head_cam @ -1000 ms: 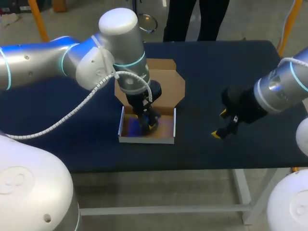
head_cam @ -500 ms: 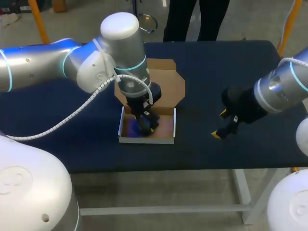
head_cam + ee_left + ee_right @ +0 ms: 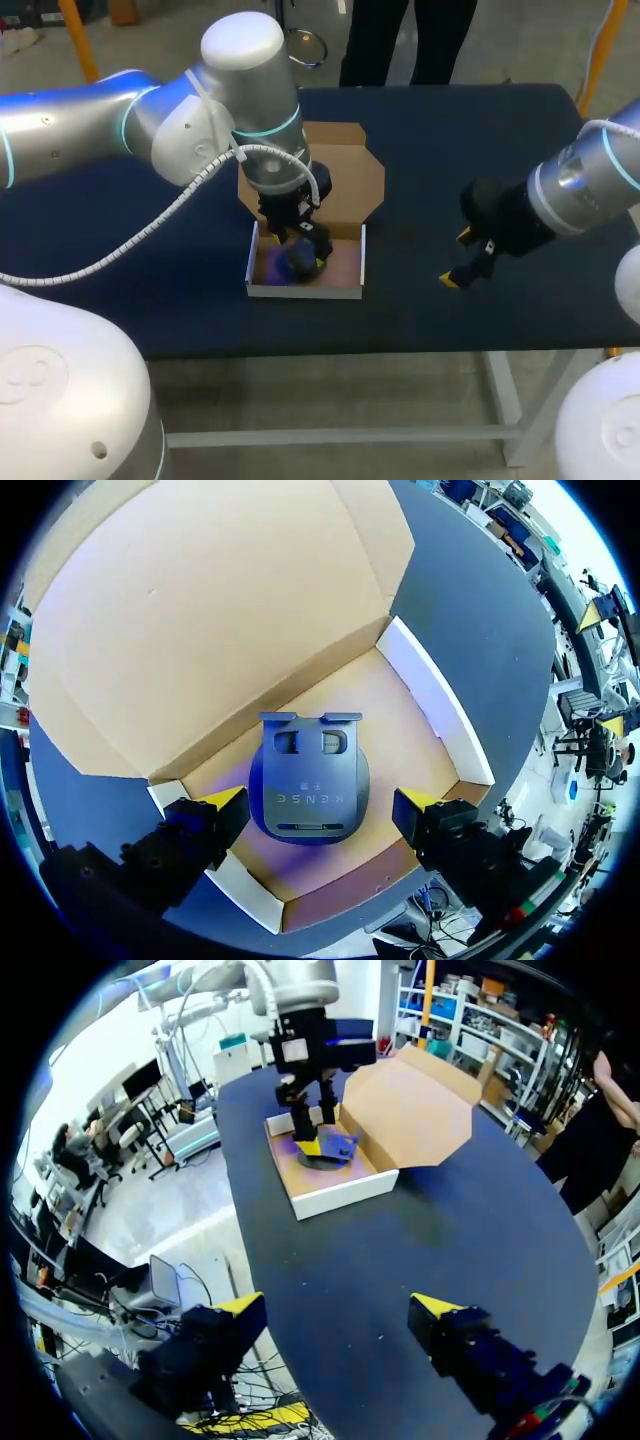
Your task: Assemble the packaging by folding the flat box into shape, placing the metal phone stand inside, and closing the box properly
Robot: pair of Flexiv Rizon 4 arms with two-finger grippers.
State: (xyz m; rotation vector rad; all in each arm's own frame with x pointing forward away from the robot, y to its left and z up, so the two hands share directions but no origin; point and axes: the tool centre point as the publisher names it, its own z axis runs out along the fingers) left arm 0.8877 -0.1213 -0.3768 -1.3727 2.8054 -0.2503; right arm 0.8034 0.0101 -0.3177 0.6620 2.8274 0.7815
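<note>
Cardboard, brown inside and white outside, makes up the box [image 3: 305, 291], which sits folded into a shallow tray near the middle of the dark blue table [image 3: 440, 325]. Its lid [image 3: 352, 172] is open and stands tilted back behind the tray, on the side away from me.

In the left wrist view, the dark metal phone stand [image 3: 305, 785] lies flat on the floor of the tray, roughly centred between the white side walls, with its two cut-out slots toward the lid.

My left gripper [image 3: 305, 250] comes in from the left and hangs straight down over the tray. In its wrist view its yellow tips are spread wide, one on each side of the stand, and neither presses on it. The gripper holds nothing.

My right gripper [image 3: 458, 258] hovers over bare table well to the right of the box. Its fingers are also wide apart with nothing between them. From the right wrist view, the box, the stand and the left gripper above them lie well ahead of it.
</note>
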